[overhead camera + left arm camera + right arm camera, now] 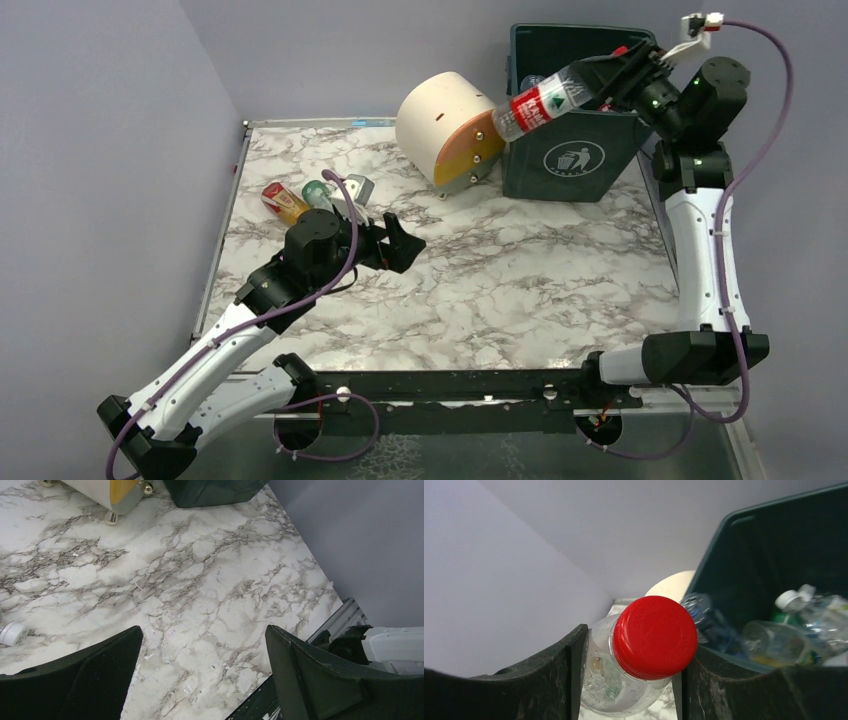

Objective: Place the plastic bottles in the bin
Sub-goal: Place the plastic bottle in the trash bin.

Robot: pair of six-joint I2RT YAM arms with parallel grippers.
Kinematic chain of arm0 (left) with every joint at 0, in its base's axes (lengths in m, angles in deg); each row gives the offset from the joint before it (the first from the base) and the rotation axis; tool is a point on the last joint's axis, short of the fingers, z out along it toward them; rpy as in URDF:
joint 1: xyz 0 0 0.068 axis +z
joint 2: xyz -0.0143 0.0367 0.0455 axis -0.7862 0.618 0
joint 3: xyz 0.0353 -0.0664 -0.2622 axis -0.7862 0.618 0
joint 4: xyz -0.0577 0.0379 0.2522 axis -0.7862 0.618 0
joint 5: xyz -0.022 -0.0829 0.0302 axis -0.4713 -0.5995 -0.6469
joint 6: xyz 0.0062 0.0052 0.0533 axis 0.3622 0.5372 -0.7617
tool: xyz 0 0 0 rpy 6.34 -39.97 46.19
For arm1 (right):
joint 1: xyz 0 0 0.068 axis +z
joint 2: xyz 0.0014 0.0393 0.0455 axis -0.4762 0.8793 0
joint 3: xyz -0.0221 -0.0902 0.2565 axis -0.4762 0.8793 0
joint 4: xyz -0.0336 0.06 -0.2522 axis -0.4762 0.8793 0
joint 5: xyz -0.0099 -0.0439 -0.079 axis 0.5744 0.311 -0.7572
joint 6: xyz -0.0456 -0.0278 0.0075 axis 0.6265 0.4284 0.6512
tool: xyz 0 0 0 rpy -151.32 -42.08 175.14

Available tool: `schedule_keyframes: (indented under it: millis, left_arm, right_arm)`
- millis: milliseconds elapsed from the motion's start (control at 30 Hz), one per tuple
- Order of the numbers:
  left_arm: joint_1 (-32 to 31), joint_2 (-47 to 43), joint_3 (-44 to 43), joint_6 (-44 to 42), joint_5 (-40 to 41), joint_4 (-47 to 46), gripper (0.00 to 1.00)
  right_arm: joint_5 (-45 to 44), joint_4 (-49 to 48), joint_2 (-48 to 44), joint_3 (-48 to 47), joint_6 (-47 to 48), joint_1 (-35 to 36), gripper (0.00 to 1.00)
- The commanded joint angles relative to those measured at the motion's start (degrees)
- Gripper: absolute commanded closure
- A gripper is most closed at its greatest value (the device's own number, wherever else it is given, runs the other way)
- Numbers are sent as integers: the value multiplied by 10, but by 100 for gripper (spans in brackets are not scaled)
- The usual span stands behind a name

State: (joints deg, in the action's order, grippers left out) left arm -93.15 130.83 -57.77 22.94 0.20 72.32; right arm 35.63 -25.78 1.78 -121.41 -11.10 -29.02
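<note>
My right gripper (612,82) is shut on the neck end of a clear plastic bottle (543,101) with a red label. It holds the bottle tilted above the front left rim of the dark green bin (570,155). In the right wrist view the bottle's red cap (655,637) faces the camera between my right gripper's (629,677) fingers, and several bottles (776,642) lie inside the bin (769,555). My left gripper (403,240) hovers open over bare marble (202,645). Two more bottles (283,200) lie on the table behind the left arm.
A cream-and-orange round drawer unit (447,126) stands just left of the bin, and its brass feet (111,518) show in the left wrist view. A small white cap-like object (12,632) lies on the marble. Grey walls close the left, back and right sides.
</note>
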Motion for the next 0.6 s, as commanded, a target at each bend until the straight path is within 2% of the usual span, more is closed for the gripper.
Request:
schedule_keyframes:
  millis: [0, 233, 567]
  left_arm:
    - [3, -14, 4, -7, 19, 8, 1]
    - [3, -11, 3, -12, 20, 9, 1]
    - [3, -2, -5, -15, 21, 17, 1]
  right_arm:
    - [37, -53, 20, -40, -64, -77, 43]
    - [18, -121, 60, -39, -126, -157, 42]
    - [-36, -224, 141, -35, -181, -171, 42]
